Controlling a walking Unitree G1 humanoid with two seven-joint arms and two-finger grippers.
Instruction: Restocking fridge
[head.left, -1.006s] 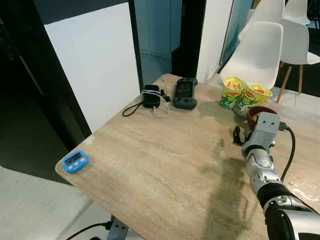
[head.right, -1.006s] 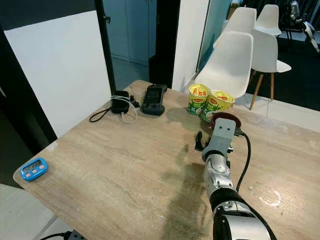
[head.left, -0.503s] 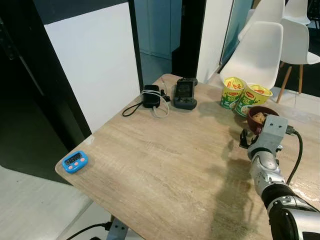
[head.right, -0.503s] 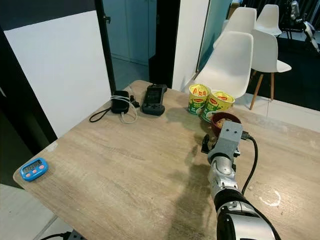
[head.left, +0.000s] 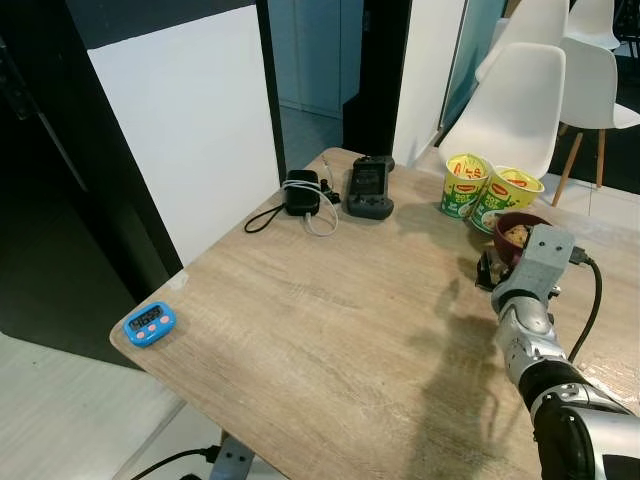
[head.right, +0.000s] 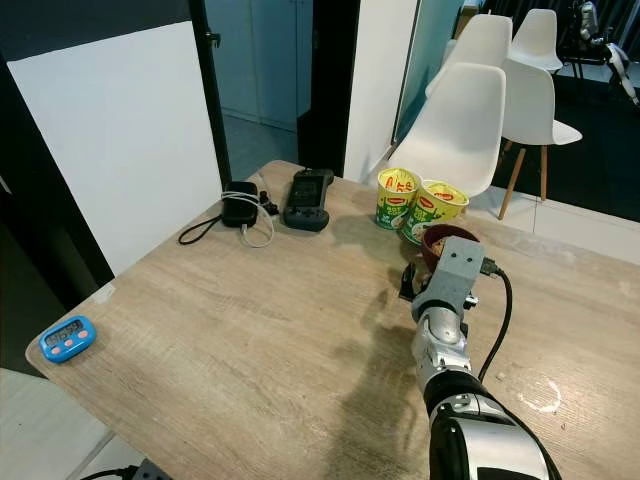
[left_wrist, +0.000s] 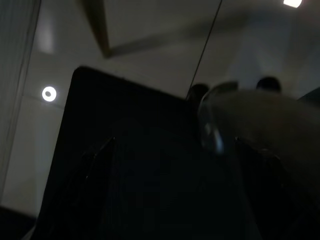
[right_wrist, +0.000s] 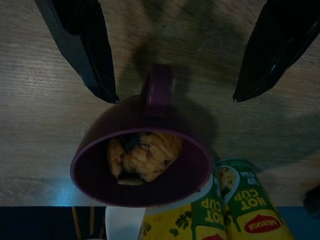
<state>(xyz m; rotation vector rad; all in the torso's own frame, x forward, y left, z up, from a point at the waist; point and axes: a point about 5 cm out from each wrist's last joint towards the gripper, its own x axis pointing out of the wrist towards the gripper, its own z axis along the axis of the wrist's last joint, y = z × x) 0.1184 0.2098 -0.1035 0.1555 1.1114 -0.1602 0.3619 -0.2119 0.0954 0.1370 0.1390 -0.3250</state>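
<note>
A dark purple mug (right_wrist: 142, 165) with food in it stands on the wooden table (head.left: 330, 330) at the right, its handle (right_wrist: 158, 86) turned toward me. My right gripper (right_wrist: 175, 98) is open just short of the mug, one black finger (right_wrist: 87, 55) on each side of the handle, touching nothing. In the eye views the mug (head.left: 516, 232) sits right behind the grey wrist (head.left: 540, 262). Two yellow-green noodle cups (head.left: 485, 192) stand directly beyond the mug. The left wrist view is very dark and looks down at the floor; that arm hangs idle.
A blue timer (head.left: 150, 322) lies at the table's near left corner. A black charger with white cable (head.left: 303, 196) and a black handheld device (head.left: 369, 187) lie at the far edge. White chairs (head.left: 520, 100) stand behind the table. A white panel (head.left: 190, 120) stands on the left.
My right gripper has moved to the right and forward toward the mug, then stayed in about the same place. The mug's rim now shows beside the wrist.
</note>
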